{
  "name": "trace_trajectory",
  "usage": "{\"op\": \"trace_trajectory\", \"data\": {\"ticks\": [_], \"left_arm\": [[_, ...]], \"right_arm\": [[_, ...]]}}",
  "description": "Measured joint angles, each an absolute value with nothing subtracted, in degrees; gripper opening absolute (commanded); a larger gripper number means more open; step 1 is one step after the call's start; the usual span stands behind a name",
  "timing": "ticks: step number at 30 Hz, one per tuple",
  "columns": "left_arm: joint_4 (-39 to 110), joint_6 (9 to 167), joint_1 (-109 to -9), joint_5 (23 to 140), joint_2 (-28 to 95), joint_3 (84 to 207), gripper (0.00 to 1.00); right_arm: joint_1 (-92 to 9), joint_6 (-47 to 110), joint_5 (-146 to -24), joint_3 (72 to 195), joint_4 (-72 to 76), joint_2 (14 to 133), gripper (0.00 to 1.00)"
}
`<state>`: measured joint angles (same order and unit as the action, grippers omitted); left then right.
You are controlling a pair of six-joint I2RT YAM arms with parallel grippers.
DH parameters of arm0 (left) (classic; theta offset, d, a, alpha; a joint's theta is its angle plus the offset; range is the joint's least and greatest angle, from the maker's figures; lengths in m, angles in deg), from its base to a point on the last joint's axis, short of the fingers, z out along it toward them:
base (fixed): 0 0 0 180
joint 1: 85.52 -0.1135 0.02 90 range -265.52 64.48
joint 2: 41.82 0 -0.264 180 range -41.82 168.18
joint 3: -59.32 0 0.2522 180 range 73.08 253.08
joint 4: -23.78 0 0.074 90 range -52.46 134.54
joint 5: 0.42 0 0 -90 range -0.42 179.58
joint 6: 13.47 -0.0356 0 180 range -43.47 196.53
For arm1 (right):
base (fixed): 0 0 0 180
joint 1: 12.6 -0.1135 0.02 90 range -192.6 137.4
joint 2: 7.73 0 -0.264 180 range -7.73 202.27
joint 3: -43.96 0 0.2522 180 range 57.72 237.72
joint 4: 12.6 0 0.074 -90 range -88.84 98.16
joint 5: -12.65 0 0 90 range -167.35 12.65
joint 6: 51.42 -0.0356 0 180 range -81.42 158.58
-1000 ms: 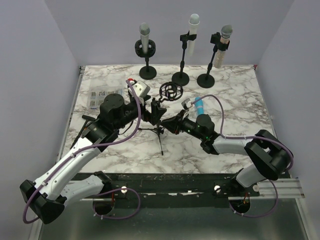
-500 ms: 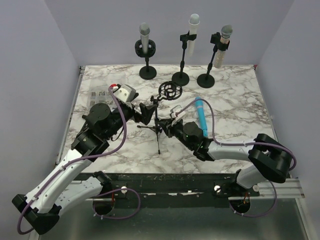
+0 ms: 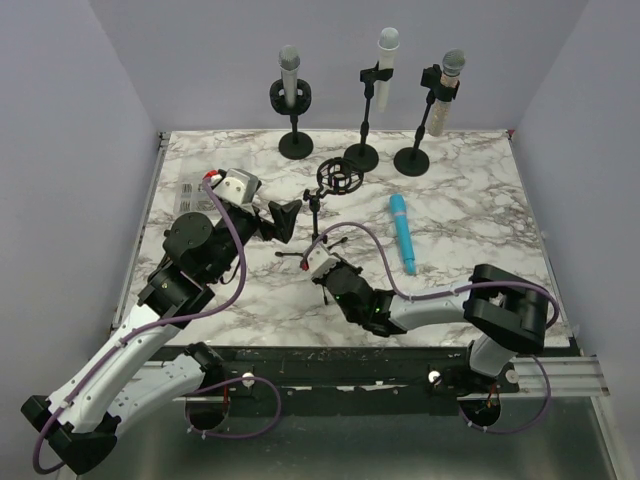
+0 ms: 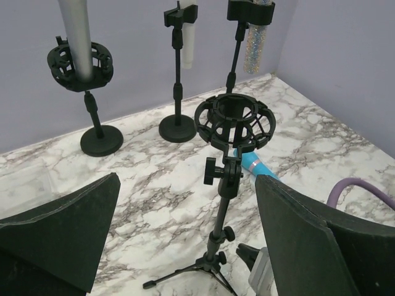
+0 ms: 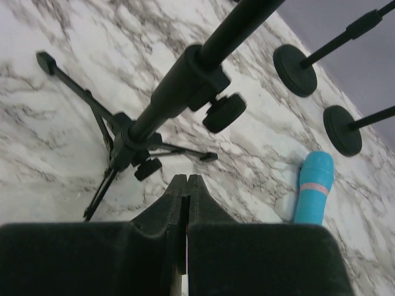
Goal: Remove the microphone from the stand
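Microphone: the blue microphone (image 3: 402, 233) is out and lying flat on the marble table (image 3: 470, 200), right of centre, head towards the far side.
Stand: the tripod stand (image 3: 316, 215) is upright just left of it, its shock mount (image 3: 339, 180) empty, so the job looks done.
Risk, rolling: it's a round body on a smooth top, and a brush from an arm or its cable could send it off.
Risk, toppling: the right gripper (image 3: 318, 262) sits right by the tripod legs, and a careless swing there could tip the stand over.
Right gripper: clenched tight on nothing. The microphone lies to its right and a little farther back, clear of it.
Left gripper: the left gripper (image 3: 283, 220) is spread wide and empty. The microphone is off to its right, beyond the stand.
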<state>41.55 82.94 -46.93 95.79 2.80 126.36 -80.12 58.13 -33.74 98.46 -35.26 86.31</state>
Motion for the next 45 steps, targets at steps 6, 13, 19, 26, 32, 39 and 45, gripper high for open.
{"op": "trace_trajectory", "data": {"ticks": [6,13,19,26,32,39,45], "left_arm": [[41.49,82.96,-46.93,96.47,3.33,126.05,0.94],[41.49,83.03,-46.93,96.43,4.03,126.03,0.94],[41.44,83.31,-46.95,95.99,4.20,126.01,0.94],[41.42,83.58,-47.04,94.22,5.05,125.99,0.94],[41.42,83.66,-47.06,92.82,5.36,125.99,0.94],[41.42,83.66,-47.10,91.36,5.67,125.99,0.94],[41.46,83.66,-47.15,90.24,5.99,125.99,0.94]], "right_arm": [[-80.91,57.32,-31.18,98.48,-29.91,86.77,0.29],[-80.21,44.27,-35.05,95.00,-24.59,75.17,0.74],[-70.40,28.10,-53.98,90.32,-21.82,66.47,0.90],[-59.23,7.16,-78.33,93.71,-19.17,66.51,0.94],[-50.64,-9.34,-96.91,98.02,-23.30,72.61,0.87],[-44.65,-21.62,-108.84,98.89,-28.77,80.56,0.72],[-43.23,-30.04,-115.94,98.89,-38.52,86.71,0.54]]}}
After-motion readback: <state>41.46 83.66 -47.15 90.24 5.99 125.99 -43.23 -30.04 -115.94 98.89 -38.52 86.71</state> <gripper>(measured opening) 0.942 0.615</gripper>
